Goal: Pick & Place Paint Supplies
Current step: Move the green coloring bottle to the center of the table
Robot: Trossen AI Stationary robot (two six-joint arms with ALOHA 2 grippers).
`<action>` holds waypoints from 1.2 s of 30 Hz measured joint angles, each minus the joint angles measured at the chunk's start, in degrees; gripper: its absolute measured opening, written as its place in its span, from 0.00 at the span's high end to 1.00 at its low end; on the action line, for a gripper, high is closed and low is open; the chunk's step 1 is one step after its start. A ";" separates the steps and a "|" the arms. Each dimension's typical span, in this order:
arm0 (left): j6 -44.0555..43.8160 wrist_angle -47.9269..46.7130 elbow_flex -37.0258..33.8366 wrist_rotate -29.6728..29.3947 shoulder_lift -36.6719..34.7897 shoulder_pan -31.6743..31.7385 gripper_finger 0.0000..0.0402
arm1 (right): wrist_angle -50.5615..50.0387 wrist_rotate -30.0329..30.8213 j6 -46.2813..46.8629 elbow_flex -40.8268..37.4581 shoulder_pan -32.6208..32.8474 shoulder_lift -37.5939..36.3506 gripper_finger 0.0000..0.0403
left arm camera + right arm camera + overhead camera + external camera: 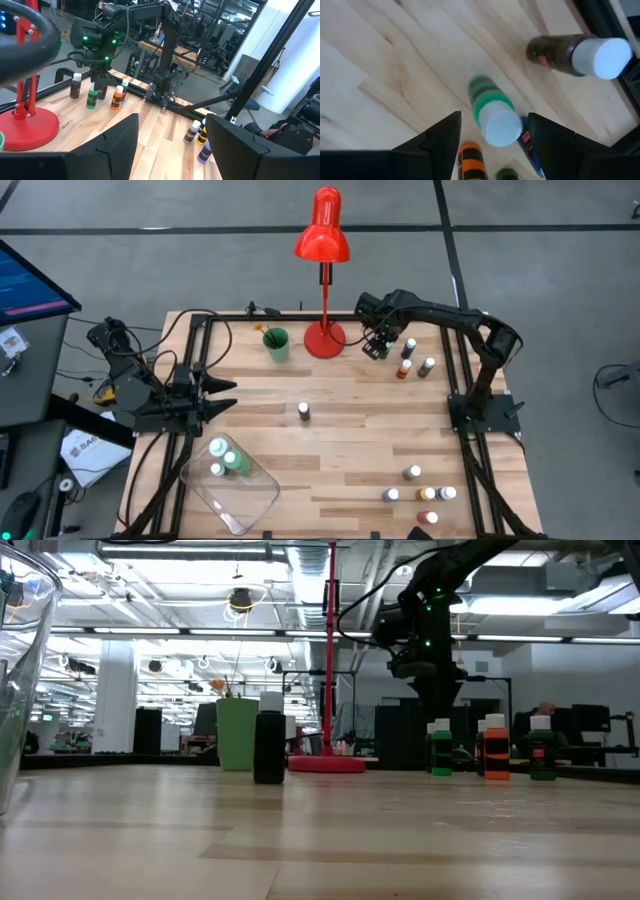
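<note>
The right gripper (378, 346) is hovering with its fingers spread, holding nothing, directly above a green paint bottle (490, 111) standing upright. Just beside it are an orange bottle (473, 161) and a dark brown bottle (580, 54). The left gripper (222, 397) is waiting open at the table's left edge.

Red lamp (323, 280) and green cup (276, 344) stand at the table's far edge.
</note>
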 joint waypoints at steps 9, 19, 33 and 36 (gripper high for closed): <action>-0.02 0.08 0.00 0.01 0.00 0.00 0.45 | 1.87 -0.07 -0.96 -1.25 -0.33 0.00 0.45; 0.02 0.14 0.00 -0.78 0.00 0.01 0.45 | 4.52 -0.08 -1.03 -5.75 -0.23 0.11 0.45; 0.04 0.11 0.00 -1.00 -0.01 0.00 0.45 | 4.44 -0.52 -1.01 -5.67 0.73 -0.06 0.68; 0.36 0.11 0.00 -1.00 -0.02 0.00 0.45 | 4.65 -1.12 -0.88 -5.52 1.50 -0.26 0.72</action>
